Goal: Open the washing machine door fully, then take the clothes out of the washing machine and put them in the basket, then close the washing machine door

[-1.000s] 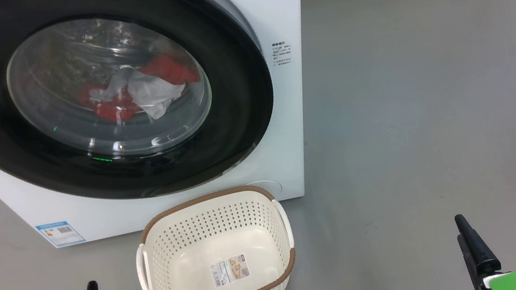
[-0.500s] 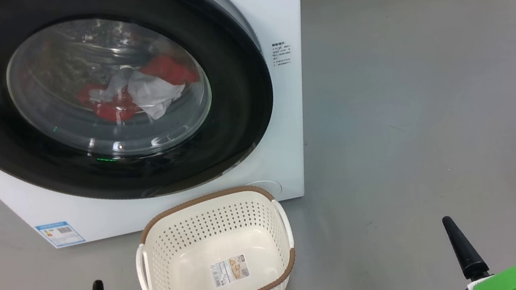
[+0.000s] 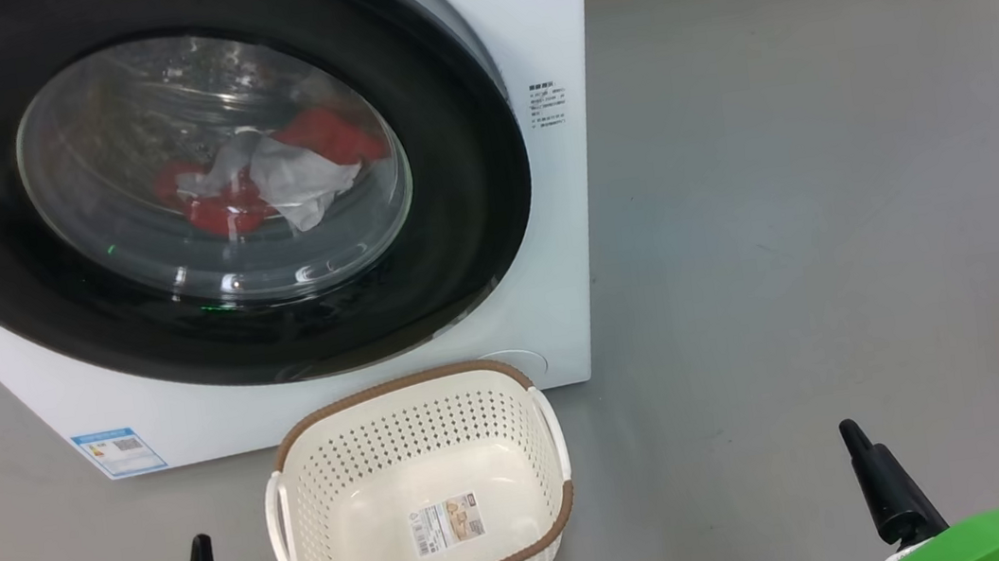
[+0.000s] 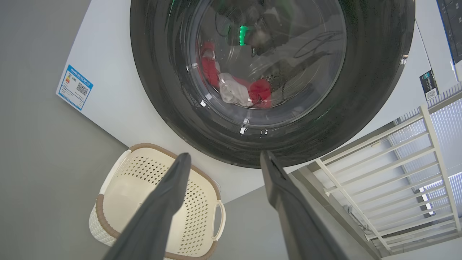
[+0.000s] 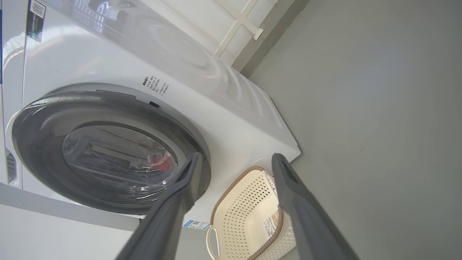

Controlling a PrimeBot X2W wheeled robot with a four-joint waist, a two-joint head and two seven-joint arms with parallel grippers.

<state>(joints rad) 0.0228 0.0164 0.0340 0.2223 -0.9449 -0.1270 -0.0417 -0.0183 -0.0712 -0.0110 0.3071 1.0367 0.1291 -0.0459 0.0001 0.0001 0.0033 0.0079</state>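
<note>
Both grippers have moved: the left gripper (image 3: pixel 186 559) has come up, so two dark finger tips now show at the bottom of the head view, and the right gripper (image 5: pixel 237 156) has slid a bit left. Both sets of jaws stand wide apart and hold nothing. The washing machine door (image 3: pixel 474 226) is slightly ajar, with its top and left side cut off. The clothes (image 3: pixel 320 140) lie inside the washing machine (image 3: pixel 545 27), red and white, blurry behind shiny glass. The basket (image 3: pixel 407 382) sits on the floor (image 3: pixel 831 183) just in front. Grey floor spreads wide on the right.
</note>
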